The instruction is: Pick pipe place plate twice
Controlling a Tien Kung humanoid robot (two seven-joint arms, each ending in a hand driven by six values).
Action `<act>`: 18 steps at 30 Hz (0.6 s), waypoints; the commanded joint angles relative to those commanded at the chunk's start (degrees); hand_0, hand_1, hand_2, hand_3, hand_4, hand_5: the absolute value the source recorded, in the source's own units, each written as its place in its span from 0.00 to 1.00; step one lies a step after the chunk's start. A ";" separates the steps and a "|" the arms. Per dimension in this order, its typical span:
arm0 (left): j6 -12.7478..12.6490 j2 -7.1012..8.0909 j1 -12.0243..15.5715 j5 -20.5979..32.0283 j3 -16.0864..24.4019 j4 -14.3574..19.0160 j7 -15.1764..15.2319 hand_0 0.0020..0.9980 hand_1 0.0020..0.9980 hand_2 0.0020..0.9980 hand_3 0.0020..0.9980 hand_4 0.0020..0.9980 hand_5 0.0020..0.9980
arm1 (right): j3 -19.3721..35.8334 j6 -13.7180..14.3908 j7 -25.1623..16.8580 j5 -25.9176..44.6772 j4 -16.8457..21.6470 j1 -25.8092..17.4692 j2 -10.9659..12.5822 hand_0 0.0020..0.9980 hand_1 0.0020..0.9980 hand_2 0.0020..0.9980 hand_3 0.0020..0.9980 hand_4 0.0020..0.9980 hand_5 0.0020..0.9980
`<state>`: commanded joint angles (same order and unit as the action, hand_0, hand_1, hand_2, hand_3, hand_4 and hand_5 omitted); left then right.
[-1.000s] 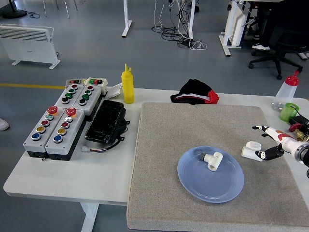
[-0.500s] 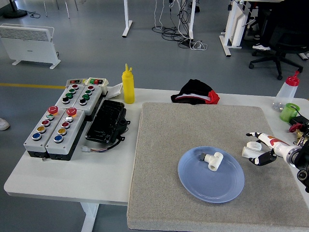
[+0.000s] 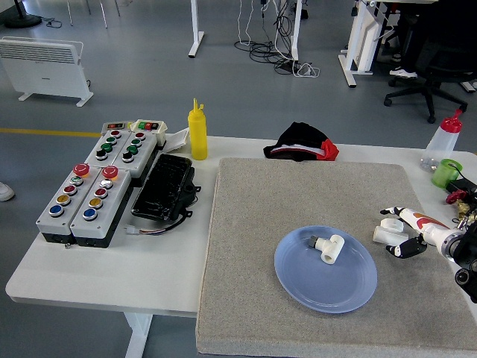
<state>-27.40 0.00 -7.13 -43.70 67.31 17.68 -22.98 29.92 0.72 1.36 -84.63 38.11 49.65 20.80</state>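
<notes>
A blue plate (image 3: 326,280) lies on the grey mat (image 3: 298,194), with one white pipe fitting (image 3: 329,247) resting in its upper part. To the right of the plate, a second white pipe fitting (image 3: 386,230) lies on the mat. My right hand (image 3: 401,231) reaches in from the right edge at this fitting. One white-and-red finger (image 3: 408,215) lies just above the fitting and the black thumb (image 3: 406,249) just below it. The hand is open around the fitting, which stays flat on the mat. My left arm is out of view.
Four grey button boxes (image 3: 93,186) and a black device (image 3: 164,186) sit left of the mat. A yellow squeeze bottle (image 3: 197,133) and a black-and-red cloth (image 3: 302,143) stand at the back. A green cup (image 3: 446,172) and a clear bottle with a red cap (image 3: 443,139) are at the far right.
My right hand has shifted a little and its finger and thumb have drawn closer around the second fitting. The fitting and the plate have not moved.
</notes>
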 joint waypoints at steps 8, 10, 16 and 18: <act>-0.02 0.00 -0.10 -0.29 0.31 0.01 0.02 0.58 0.56 0.57 0.54 0.44 1.00 | -1.11 1.06 -0.92 -0.90 -0.61 -0.15 -0.07 0.69 0.69 0.67 0.70 0.67 0.26; 0.01 0.00 -0.11 -0.36 0.35 0.02 -0.01 0.58 0.57 0.57 0.54 0.44 1.00 | -1.26 1.92 -1.82 -0.46 -0.66 -0.25 -0.16 0.46 0.51 0.52 0.60 0.53 0.16; 0.08 0.00 -0.13 -0.55 0.41 0.04 -0.12 0.58 0.57 0.57 0.54 0.44 1.00 | -1.40 3.45 -3.57 0.24 -0.95 -0.50 -0.18 0.35 0.42 0.49 0.57 0.50 0.17; 0.07 0.00 -0.14 -0.50 0.38 0.04 -0.09 0.58 0.57 0.57 0.54 0.44 1.00 | -1.12 3.78 -4.08 0.71 -0.66 -0.61 0.07 0.35 0.42 0.49 0.57 0.50 0.17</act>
<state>-27.33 0.00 -7.27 -44.20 67.69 17.72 -23.07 28.80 4.50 -2.71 -83.92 37.45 49.04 20.87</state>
